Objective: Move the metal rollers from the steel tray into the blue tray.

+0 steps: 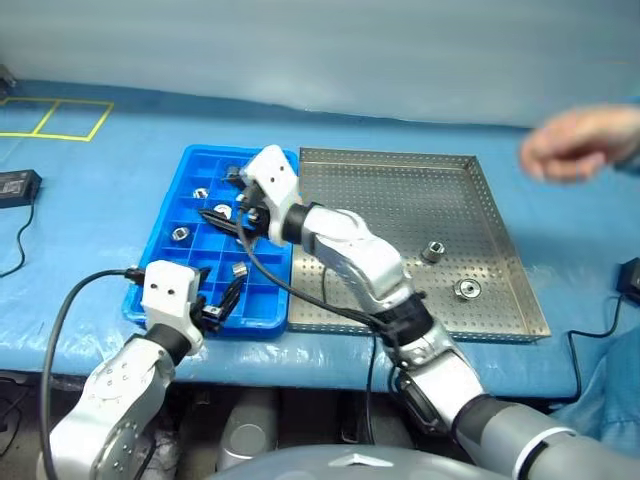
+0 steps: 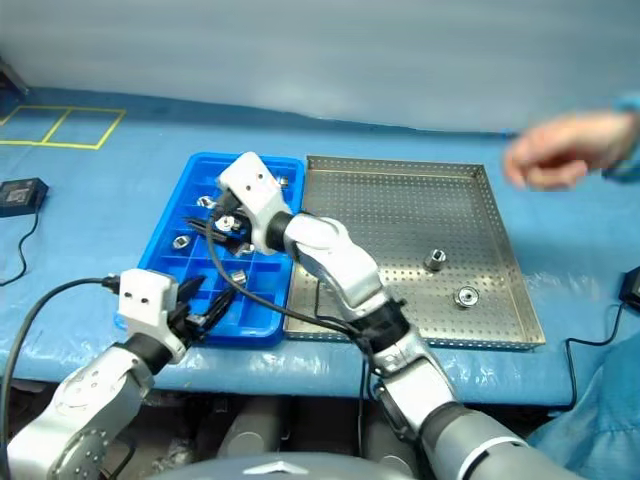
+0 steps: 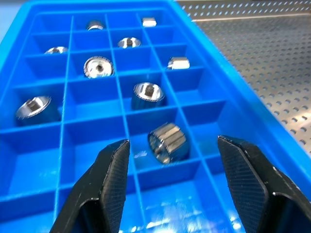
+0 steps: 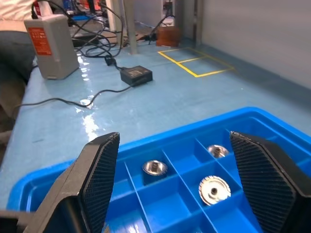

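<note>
Two metal rollers (image 1: 433,251) remain on the steel tray (image 1: 400,190), well off to the right of both arms; the rest sit in the blue tray (image 1: 200,160) on the tabletop (image 1: 110,210). The right gripper (image 1: 243,213), nearer them, hangs over the blue tray, fingers apart and empty. The left gripper (image 3: 172,160) hovers over the blue tray's near end, fingers apart, holding nothing.
</note>
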Robot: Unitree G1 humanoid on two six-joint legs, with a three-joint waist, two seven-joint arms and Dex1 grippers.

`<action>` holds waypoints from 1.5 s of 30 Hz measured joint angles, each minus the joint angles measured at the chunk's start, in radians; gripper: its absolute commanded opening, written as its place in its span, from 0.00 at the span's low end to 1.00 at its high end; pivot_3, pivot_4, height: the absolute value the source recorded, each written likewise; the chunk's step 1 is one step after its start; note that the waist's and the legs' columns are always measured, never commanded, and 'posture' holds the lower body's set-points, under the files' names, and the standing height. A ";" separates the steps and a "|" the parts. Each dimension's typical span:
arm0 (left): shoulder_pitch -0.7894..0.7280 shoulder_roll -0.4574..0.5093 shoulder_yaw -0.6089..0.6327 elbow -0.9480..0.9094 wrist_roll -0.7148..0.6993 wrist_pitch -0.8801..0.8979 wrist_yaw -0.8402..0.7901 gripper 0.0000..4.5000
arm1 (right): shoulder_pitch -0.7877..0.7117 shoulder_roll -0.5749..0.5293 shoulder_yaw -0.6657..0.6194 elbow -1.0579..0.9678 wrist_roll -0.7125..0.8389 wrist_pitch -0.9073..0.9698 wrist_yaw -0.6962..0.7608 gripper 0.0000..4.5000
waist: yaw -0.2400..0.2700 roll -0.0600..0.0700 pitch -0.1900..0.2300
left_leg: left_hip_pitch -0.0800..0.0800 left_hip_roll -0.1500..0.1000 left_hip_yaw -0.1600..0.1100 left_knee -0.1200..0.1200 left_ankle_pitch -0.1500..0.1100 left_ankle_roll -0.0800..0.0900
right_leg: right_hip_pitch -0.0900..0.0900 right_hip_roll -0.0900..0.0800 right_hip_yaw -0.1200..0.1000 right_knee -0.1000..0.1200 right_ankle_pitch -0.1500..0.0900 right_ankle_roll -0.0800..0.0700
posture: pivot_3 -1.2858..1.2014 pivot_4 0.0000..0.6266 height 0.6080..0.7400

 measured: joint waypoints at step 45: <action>-0.626 -0.026 -0.443 0.606 0.155 -0.136 -0.411 0.70 | 0.306 0.074 -0.381 -0.181 -0.184 0.371 -0.539 0.85 | -0.200 0.001 0.000 | 0.002 -0.002 0.009 0.005 -0.001 0.002 | -0.001 0.006 0.014 0.004 0.009 0.012 | 0.49 0.24 1.00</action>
